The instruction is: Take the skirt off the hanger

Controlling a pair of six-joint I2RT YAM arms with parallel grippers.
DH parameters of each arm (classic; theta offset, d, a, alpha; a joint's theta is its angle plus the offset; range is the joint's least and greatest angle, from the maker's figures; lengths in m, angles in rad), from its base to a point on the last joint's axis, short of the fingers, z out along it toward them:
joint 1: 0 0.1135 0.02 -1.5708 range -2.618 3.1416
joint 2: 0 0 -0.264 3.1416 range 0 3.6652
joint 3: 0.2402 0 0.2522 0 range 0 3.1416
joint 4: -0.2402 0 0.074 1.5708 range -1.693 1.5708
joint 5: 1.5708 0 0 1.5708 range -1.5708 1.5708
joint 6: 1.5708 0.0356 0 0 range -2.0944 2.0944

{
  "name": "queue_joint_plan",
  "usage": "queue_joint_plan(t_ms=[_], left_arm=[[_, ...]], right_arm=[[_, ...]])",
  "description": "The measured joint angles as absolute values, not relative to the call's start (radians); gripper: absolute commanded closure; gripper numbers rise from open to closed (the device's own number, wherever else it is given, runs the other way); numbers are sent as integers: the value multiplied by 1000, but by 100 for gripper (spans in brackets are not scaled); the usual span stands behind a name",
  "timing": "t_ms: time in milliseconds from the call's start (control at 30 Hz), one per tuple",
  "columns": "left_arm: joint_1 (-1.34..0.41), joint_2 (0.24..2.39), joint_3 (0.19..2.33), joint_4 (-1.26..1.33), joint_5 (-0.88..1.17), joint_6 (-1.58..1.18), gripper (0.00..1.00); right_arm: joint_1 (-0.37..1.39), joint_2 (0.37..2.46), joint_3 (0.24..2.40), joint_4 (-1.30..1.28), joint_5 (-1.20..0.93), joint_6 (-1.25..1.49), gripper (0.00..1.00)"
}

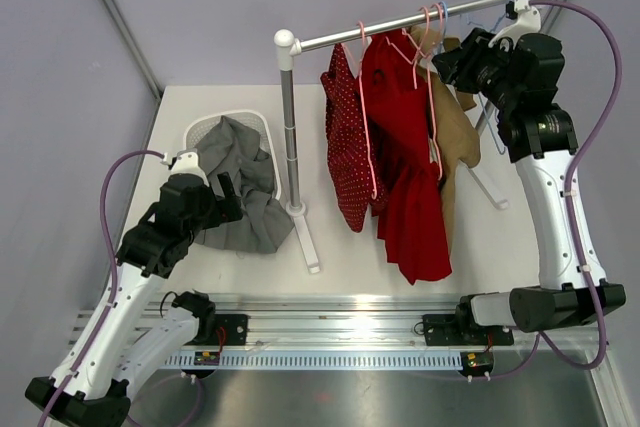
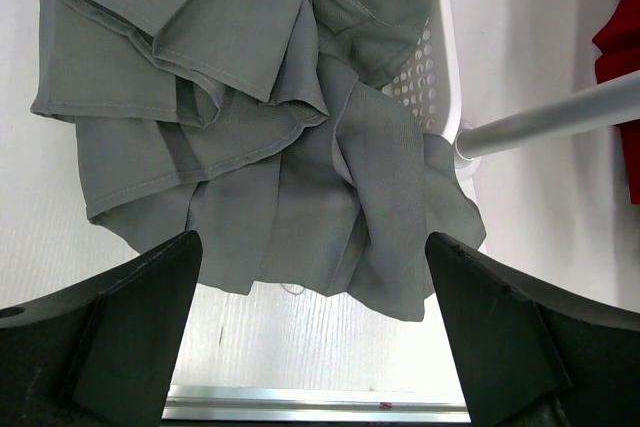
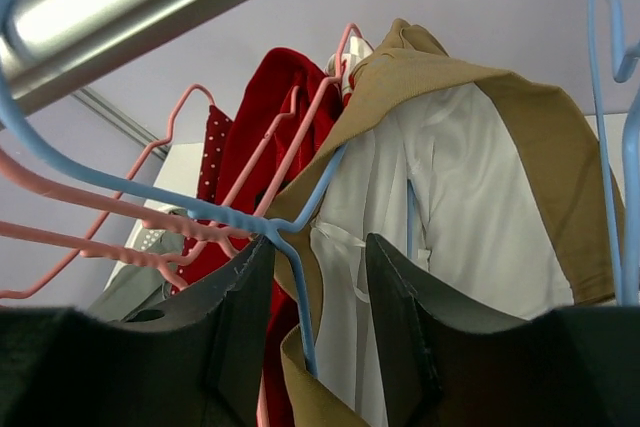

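Observation:
A tan skirt with a white lining hangs on a blue hanger at the right end of the rail. My right gripper is up at the rail, jaws partly open. The hanger's blue wire and the skirt's tan edge lie between its fingers, with the wire against the left finger. A gap shows toward the right finger. My left gripper stands wide open and empty, well above the hem of a grey garment.
The grey garment spills out of a white basket at the left. A plain red garment and a dotted red one hang on pink hangers left of the skirt. The rack's post and foot stand mid-table.

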State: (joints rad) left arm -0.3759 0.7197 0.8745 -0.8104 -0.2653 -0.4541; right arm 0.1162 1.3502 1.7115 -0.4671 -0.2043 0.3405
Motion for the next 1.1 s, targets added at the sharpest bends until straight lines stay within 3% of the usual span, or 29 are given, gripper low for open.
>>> queue_joint_plan(t_ms=[167,467,733,833,1100], left_arm=[[-376,720,875,-810,-265,-455,2],[-382,721,875,-807,-265,-454,2],[-495,736,910,-832,-297,-468,2],[-649,830,1094,-881,-355,-472,2],[-1170,1277,1847,-828,-496,-384,2]], right_arm=[[127,1391,1732,-461,-206,344,58],[159,1427,1764,-461,-198,320,98],[161,1411,1808,-546,-96,260,100],[161,1379,1810,-579,-42,229,100],[161,1251,1810,-656,35,202,100]])
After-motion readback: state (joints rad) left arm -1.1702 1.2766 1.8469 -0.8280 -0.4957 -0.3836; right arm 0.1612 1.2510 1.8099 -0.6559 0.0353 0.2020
